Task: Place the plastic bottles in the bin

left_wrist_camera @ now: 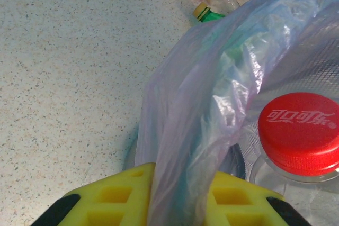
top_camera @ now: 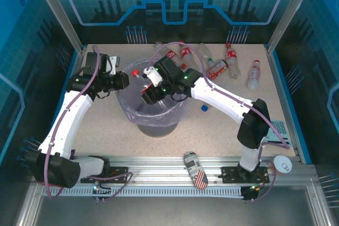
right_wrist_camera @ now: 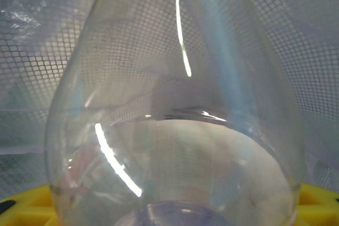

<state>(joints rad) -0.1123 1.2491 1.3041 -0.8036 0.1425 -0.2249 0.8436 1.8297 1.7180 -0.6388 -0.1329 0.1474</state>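
- The left gripper (top_camera: 125,81) sits right at the left rim of the bin (top_camera: 159,128). Its yellow fingers (left_wrist_camera: 114,197) are closing on a fold of the bag (left_wrist_camera: 185,130), which rises straight out from between them.
- The right gripper (top_camera: 150,89) reaches in from the right, over the bin's mouth and inside the rim line.
- The bottle (top_camera: 152,75) lies across the opening, its red cap (top_camera: 136,72) pointing at the left gripper and close to it.
- In the left wrist view that cap sits just inside the bag's edge.
- In the right wrist view the bottle's clear body sits between the yellow fingers, one at either side of its wide end. Whether they press it or have let go cannot be told.
- Around the bottle, the bin's mesh wall (right_wrist_camera: 42,67) shows through the bag.
- The loose bottles (top_camera: 217,68) are strewn along the back edge of the table (top_camera: 100,130), from behind the bin to the right, and one lies near the right edge.
- A green bottle (left_wrist_camera: 212,15) lies just beyond the bag, beside red-labelled ones.
- Open room: bare tabletop lies left of the bin, in front of it up to the rail, and to its right, where a blue cap (top_camera: 204,108) lies.
- A can (top_camera: 195,170) lies on the near rail between the arm bases.
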